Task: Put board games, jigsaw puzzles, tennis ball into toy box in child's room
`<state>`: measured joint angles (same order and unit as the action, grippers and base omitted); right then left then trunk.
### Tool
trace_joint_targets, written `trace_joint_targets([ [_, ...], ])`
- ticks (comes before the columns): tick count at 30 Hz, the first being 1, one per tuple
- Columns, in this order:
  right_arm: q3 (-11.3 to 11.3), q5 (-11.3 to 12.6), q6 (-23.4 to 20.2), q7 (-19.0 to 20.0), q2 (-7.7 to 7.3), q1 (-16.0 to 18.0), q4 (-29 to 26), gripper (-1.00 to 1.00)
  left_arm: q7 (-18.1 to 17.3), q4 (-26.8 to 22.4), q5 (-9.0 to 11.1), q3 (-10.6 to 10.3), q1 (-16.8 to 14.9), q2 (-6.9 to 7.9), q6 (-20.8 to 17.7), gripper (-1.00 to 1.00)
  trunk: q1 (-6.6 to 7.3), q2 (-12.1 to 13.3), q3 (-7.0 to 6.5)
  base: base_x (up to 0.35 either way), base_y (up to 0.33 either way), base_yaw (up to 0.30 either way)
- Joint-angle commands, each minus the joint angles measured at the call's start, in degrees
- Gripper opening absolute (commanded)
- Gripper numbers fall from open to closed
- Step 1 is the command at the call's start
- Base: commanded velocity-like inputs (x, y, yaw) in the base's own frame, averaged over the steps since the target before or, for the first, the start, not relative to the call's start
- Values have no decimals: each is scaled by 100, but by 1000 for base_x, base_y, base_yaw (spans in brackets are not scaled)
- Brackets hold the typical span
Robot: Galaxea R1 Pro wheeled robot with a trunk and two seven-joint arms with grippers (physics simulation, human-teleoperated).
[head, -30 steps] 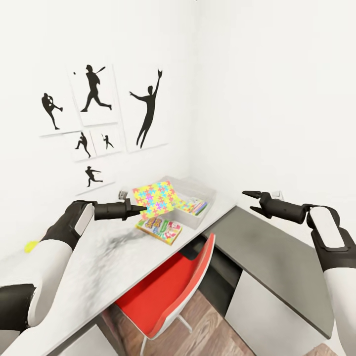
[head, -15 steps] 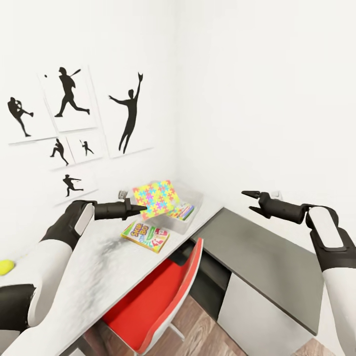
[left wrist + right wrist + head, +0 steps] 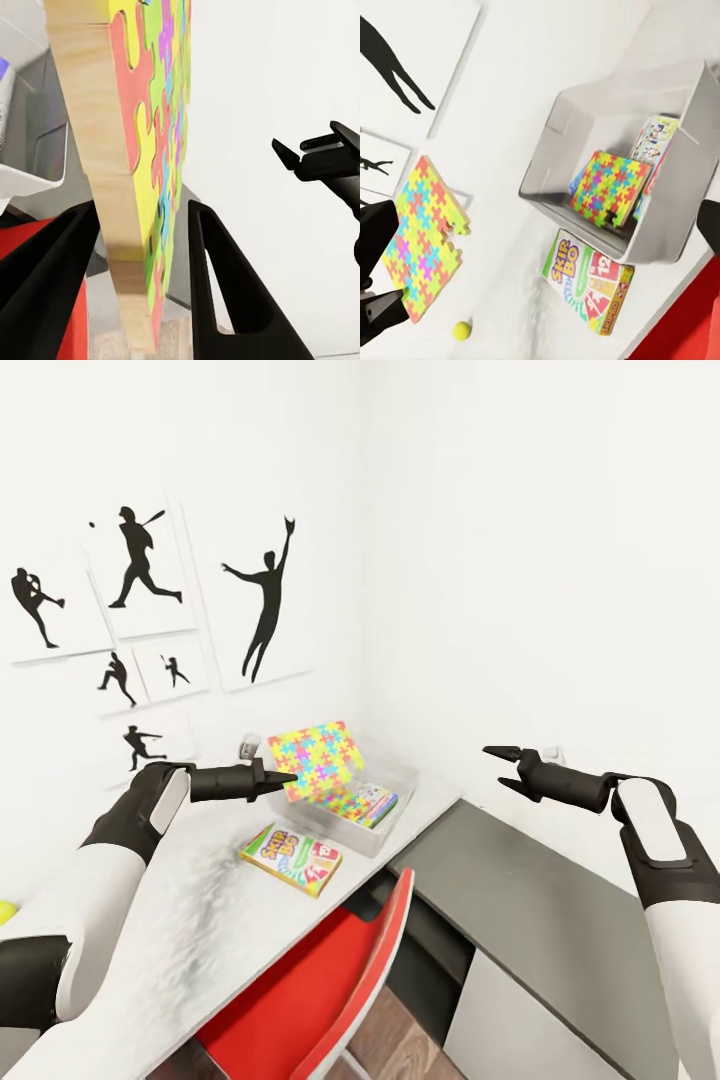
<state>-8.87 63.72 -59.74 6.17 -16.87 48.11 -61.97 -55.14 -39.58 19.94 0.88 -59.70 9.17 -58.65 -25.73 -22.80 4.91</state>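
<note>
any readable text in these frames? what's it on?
"SKIP-BO": on the flat game box lying on the white table, also read in the right wrist view. Its smaller print is too small to read.
Game boxes inside the grey tray: print too blurred to read.
Jigsaw in the left gripper: pattern only, no text.

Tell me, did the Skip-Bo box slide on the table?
No. The Skip-Bo box lies just as close in front of the toy box as before; the whole view shifted because the camera moved.
</note>
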Motion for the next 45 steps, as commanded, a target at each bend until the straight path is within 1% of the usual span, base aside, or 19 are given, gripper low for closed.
trace_joint_targets([
  [1,-10,-61,-26,59,0,4,1,100,-31,3,-25,9,-7,-4,-15,-100,-5,-12,4,112,-93,164],
  [16,-11,-54,-26,60,0,4,1,100,-32,3,-25,9,-7,-49,-6,-100,-5,-12,-107,136,-48,151],
  [23,-18,-49,-26,60,0,5,1,100,-32,3,-25,9,-7,-54,1,-100,-5,-12,-111,226,-38,8],
  [31,-18,-52,-26,64,0,2,1,100,-32,3,-25,9,-7,-69,3,-100,-5,-12,-122,214,-93,-66],
  [45,-11,-52,-26,62,0,2,1,100,-28,3,-21,9,-7,-73,-5,-100,-5,-12,-122,53,-17,16],
])
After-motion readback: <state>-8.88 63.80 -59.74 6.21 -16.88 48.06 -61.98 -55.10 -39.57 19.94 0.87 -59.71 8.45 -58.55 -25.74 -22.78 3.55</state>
